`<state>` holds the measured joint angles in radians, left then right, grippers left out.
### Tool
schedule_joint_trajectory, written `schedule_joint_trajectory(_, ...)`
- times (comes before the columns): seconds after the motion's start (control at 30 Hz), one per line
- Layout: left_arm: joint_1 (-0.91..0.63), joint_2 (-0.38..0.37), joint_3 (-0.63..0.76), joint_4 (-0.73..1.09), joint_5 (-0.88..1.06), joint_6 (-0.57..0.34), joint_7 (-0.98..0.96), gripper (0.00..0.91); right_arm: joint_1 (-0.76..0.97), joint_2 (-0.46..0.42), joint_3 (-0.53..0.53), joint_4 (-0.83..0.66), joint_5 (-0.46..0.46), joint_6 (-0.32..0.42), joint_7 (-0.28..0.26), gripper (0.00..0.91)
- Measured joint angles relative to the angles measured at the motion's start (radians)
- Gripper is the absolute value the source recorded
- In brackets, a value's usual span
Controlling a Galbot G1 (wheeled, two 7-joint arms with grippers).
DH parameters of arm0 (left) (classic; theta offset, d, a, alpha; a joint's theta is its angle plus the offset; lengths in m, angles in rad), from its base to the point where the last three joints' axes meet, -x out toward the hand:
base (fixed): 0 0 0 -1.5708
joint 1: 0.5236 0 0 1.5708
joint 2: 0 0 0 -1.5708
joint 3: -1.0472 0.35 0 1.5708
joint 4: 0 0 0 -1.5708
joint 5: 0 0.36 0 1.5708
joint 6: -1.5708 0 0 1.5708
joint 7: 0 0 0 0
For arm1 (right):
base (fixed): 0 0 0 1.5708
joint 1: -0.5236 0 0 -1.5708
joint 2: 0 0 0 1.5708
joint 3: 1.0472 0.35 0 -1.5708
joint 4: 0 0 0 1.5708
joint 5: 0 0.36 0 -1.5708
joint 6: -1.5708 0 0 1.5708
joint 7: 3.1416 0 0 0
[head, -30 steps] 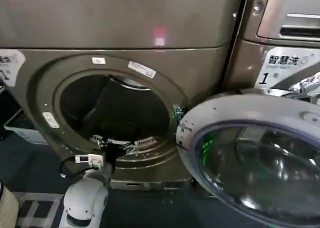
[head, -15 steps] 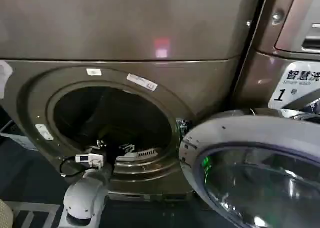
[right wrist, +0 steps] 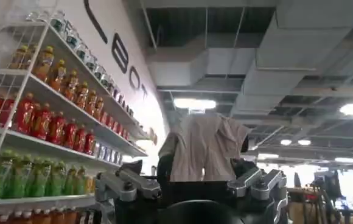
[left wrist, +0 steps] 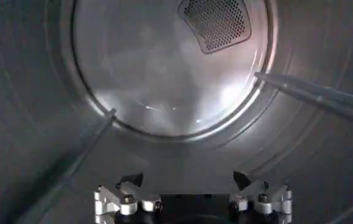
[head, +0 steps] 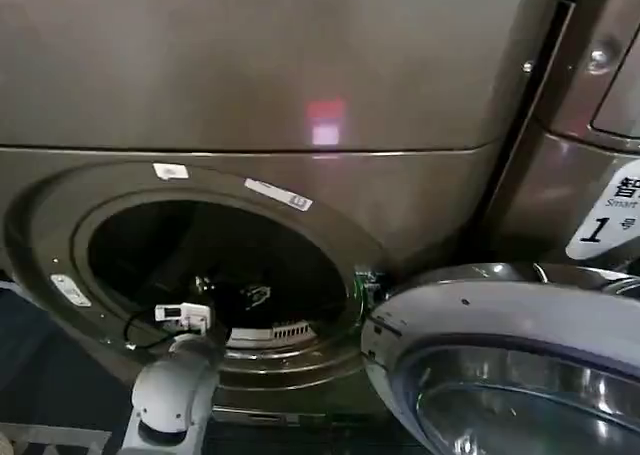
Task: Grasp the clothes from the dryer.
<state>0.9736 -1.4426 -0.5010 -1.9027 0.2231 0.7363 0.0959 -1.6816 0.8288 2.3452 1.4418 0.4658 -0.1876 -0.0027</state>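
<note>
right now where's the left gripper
In the head view the left gripper is on the robot's left, reaching through the dryer opening just above its lower rim. Its wrist view shows it open, facing the drum's back wall.

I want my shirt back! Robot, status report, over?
Left gripper open, inside drum. Drum ahead looks bare. Right gripper aimed upward, pale cloth at it, hold unclear. Door open, nothing blocking.

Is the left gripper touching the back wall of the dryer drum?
Apart. In the left wrist view the left gripper is open, with bare drum surface between its fingertips and the back wall.
</note>
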Motion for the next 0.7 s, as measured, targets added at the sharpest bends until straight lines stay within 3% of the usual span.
schedule_joint_trajectory(0.23,-0.102,0.002,0.0,0.108,0.113,0.0,0.09,0.907,-0.001,-0.002,-0.001,-0.004,-0.001,0.001,-0.001,0.907)
schedule_joint_trajectory(0.4,-0.151,0.028,-0.012,0.149,0.331,-0.023,0.304,0.907,-0.003,-0.006,-0.003,-0.003,-0.002,0.001,-0.001,0.907)
schedule_joint_trajectory(0.5,-0.182,0.031,-0.02,0.161,0.508,-0.11,0.486,0.907,-0.007,-0.005,-0.001,-0.001,-0.002,0.001,-0.001,0.907)
schedule_joint_trajectory(0.7,-0.245,0.041,-0.015,0.2,0.819,-0.429,0.826,0.907,-0.011,-0.004,0.0,-0.001,-0.002,0.002,-0.003,0.907)
